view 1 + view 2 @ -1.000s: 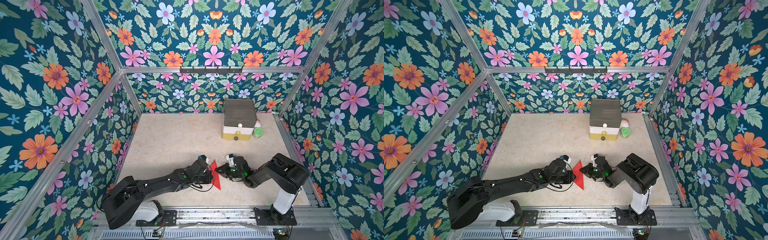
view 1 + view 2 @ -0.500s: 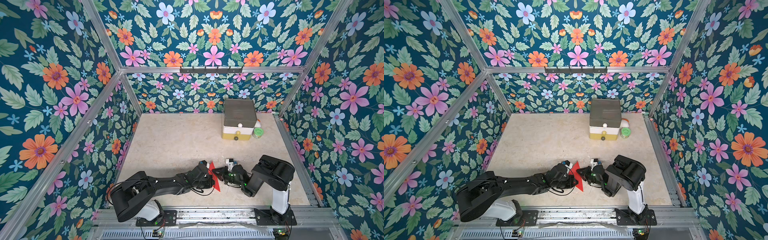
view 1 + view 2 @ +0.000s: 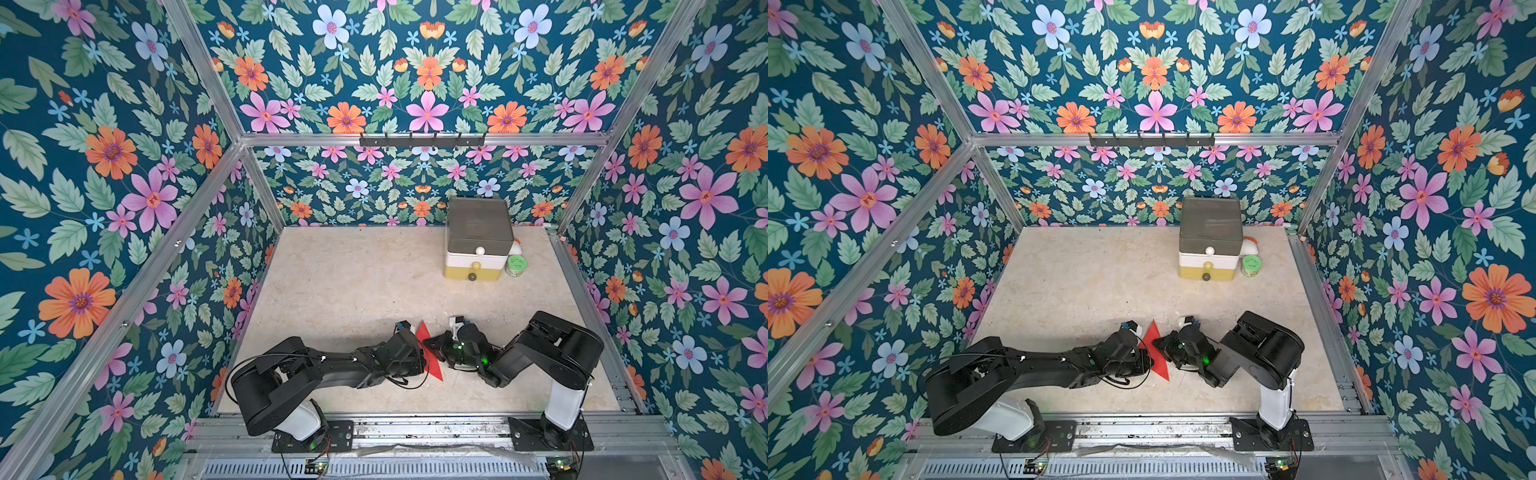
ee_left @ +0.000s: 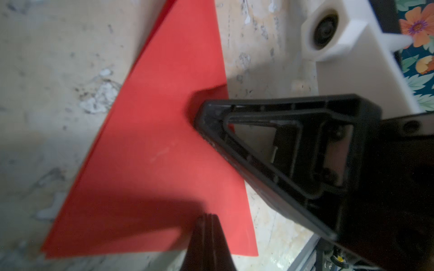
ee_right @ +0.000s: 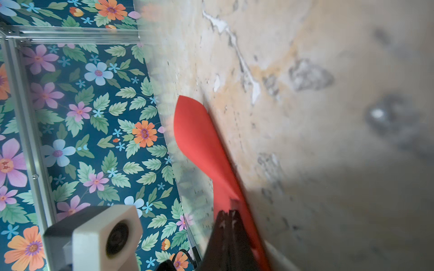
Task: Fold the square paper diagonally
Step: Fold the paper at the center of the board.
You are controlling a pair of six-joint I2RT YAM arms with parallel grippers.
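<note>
In both top views the paper (image 3: 433,368) only half shows. Its left side is under the left arm (image 3: 399,353), and the right gripper (image 3: 430,341) covers a bit of the right edge. The left wrist view cuts the left gripper (image 4: 207,226) off at the frame edge, leaving just its closed tip. The right wrist view is mushy and the table (image 5: 352,140) is a blur. Whether the right gripper pinches the paper or only presses it, no telling. The white thing (image 3: 516,248) behind the drawer box (image 3: 478,232) is mostly hidden. The jar (image 3: 516,264) label's too tiny to read.
</note>
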